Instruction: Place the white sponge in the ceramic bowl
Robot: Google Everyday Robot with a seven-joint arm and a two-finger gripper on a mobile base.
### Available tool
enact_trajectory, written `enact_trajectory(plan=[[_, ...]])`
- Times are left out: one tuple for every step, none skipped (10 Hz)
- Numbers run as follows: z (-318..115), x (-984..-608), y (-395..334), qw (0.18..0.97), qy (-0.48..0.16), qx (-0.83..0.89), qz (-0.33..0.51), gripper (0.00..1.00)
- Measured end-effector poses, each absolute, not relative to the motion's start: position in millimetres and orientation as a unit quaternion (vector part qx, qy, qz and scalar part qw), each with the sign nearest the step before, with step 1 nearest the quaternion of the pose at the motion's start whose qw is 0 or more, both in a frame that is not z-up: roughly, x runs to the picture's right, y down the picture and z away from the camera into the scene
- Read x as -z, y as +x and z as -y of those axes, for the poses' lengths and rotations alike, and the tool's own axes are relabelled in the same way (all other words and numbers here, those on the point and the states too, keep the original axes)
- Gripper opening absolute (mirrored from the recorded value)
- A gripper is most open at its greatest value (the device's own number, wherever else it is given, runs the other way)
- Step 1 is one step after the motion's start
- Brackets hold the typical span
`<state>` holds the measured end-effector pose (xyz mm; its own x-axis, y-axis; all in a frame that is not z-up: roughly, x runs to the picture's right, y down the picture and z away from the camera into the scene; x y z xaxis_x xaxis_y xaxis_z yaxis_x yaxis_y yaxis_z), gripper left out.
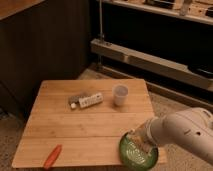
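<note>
Table point(75, 130): a light wooden top with plank lines, set on a speckled floor, dark cabinet fronts behind it and a metal shelf rail to the right rear.
Arm point(187, 134): a thick white arm comes in from the right edge and reaches left and down to the table's front right corner.
Ceramic bowl point(131, 154): a round green dish with a dark rim and pale lines inside, at the front right corner of the table, partly covered by the end of the arm.
Gripper point(139, 141): at the tip of the arm, directly over the bowl's inside; how far the claw is spread cannot be told.
White sponge point(137, 138): a small tan-white block at the gripper's tip, above the bowl's middle; whether it is gripped or resting in the dish cannot be told.
Bar-shaped object point(86, 101): long, white and grey, lying at a slant near the table's middle rear.
White cup point(119, 94): upright, just right of the bar.
Orange object point(52, 156): slim and carrot-like, lying near the front left edge, well apart from the bowl.
</note>
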<state>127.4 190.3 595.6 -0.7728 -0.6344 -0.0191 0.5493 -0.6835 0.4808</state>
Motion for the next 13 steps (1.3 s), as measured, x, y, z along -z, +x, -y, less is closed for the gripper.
enact_trajectory(plan=[[-194,-600,126,0.322,0.093,0.913,0.23,0.17],[-197,-599,129,0.323,0.09,0.914,0.228,0.24],[-195,-596,128,0.32,0.09,0.915,0.228,0.32],[-191,-590,128,0.32,0.091,0.915,0.228,0.41],[-186,-585,128,0.321,0.091,0.915,0.228,0.51],[-185,-584,128,0.321,0.091,0.915,0.228,0.54],[-188,-588,127,0.319,0.092,0.915,0.228,0.55],[-191,-590,126,0.32,0.092,0.915,0.227,0.55],[-192,-591,127,0.32,0.092,0.915,0.227,0.55],[-190,-589,127,0.323,0.091,0.914,0.226,0.55],[-189,-587,128,0.324,0.091,0.914,0.226,0.55],[-190,-586,128,0.324,0.091,0.914,0.226,0.55],[-191,-587,128,0.323,0.092,0.914,0.226,0.55]])
